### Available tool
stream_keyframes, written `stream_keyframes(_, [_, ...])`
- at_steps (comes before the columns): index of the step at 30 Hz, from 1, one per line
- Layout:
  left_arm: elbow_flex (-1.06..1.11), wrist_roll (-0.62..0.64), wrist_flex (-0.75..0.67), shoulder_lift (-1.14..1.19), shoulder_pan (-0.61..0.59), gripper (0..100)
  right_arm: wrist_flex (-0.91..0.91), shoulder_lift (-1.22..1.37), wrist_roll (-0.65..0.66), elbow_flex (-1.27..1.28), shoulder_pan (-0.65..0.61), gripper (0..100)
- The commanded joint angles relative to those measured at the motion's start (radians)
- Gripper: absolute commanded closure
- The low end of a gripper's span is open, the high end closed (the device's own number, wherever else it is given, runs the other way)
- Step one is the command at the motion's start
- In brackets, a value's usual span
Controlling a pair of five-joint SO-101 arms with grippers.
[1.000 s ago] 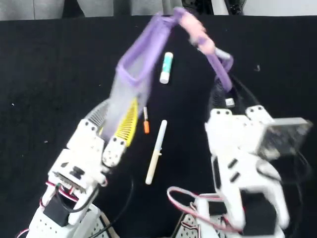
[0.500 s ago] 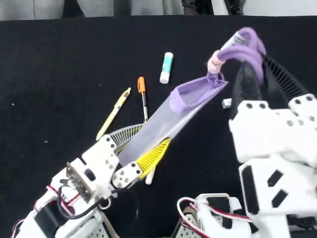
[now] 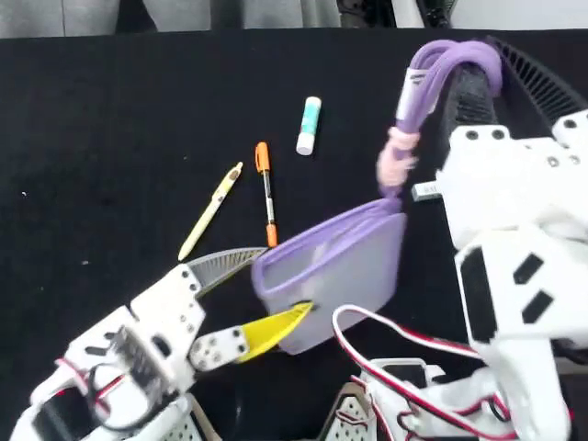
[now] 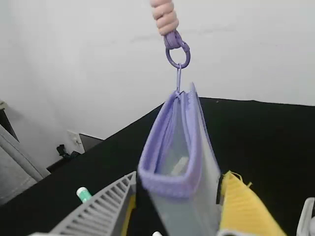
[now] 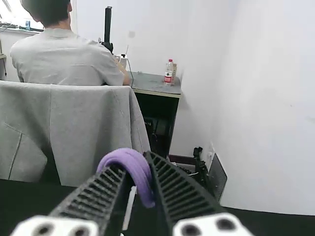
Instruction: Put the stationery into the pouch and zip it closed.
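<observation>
My left claw [image 3: 285, 280] grips the pouch [image 3: 344, 266] near its rim, my right claw [image 3: 459, 73] pinches its strap [image 3: 432, 69]; it has swung lower, mouth open, ready for the pens [image 3: 266, 193] on the counter [image 3: 110, 119]

The translucent purple zip pouch [image 4: 182, 162] runs off the bottom edge in the left wrist view, and the pale thing inside it is too blurry to name. There the pink coiled charm [image 4: 163, 17] is chopped by the top edge and the white-and-green glue stick [image 4: 82, 193] mostly hides behind a grey ribbed finger [image 4: 98, 211]. The purple strap loop [image 5: 130, 164] vanishes between the right gripper's [image 5: 139, 169] fingers.
</observation>
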Motion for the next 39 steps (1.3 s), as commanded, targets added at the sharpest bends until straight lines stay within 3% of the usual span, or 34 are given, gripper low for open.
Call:
stream_keyframes(1, [-0.174,-0.143,0.1,0.012,-0.093,73,0.003,0.041,0.014,-0.067,0.025,98.8])
stream_keyframes(6, [-0.145,-0.112,-0.046,0.175,-0.418,73,0.002,0.039,0.012,-0.071,0.129,98.8])
stream_keyframes(9, [-0.12,-0.06,-0.189,0.411,-0.493,73,0.006,0.039,0.009,-0.07,0.141,98.8])
stream_keyframes(12, [-0.157,-0.028,-0.287,0.678,-0.478,73,0.02,0.039,0.009,-0.07,0.144,98.8])
stream_keyframes(19, [-0.403,0.003,-0.408,1.292,-0.312,73,0.037,0.039,0.011,-0.062,0.144,98.8])
stream_keyframes(24, [-0.605,0.003,-0.526,1.646,-0.282,73,0.068,0.035,0.015,-0.073,0.146,98.8])
stream_keyframes(30, [-0.88,0.005,-0.563,1.967,-0.268,74,0.068,-0.005,0.015,-0.064,0.247,98.8])
stream_keyframes(34, [-1.052,0.003,-0.563,2.15,-0.266,81,0.086,-0.01,0.015,-0.062,0.252,98.8])
stream_keyframes(39, [-1.222,0.003,-0.562,2.341,-0.262,81,0.089,-0.01,0.015,-0.062,0.252,98.8])
